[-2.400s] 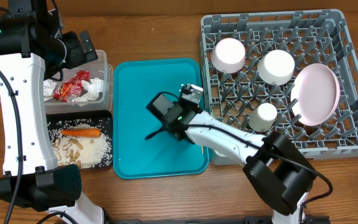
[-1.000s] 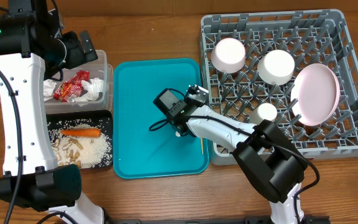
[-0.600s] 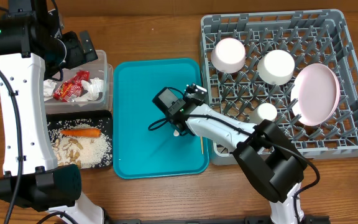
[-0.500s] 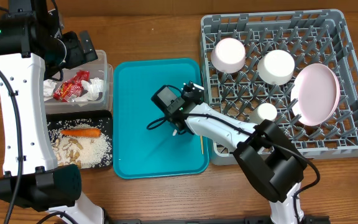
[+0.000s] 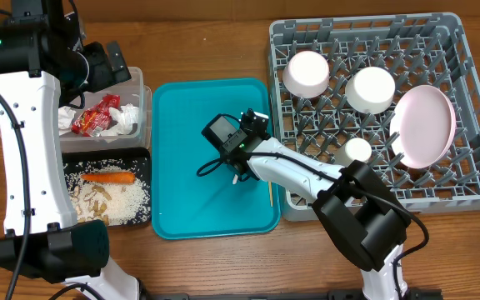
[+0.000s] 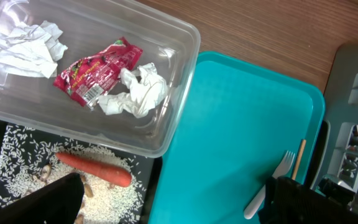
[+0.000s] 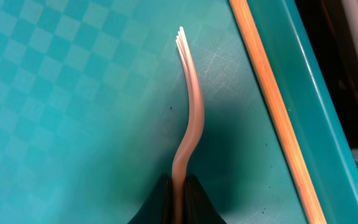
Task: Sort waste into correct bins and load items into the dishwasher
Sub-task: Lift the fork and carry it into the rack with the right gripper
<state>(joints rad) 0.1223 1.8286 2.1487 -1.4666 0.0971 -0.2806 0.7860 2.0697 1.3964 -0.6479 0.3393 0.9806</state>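
A white plastic fork lies on the flat teal tray, its handle pinched in the closed jaws of the right gripper. A thin wooden chopstick lies just beside it, along the tray's rim.

The clear plastic tub holds crumpled white napkins and a red snack wrapper. The shallow black tray holds pale crumbs and an orange carrot piece. The grey plastic dish rack holds two white bowls, a small white cup and a round pale plate.

The left gripper hangs wide open over the tub, unmoved. A second ago the right jaws were still closing.
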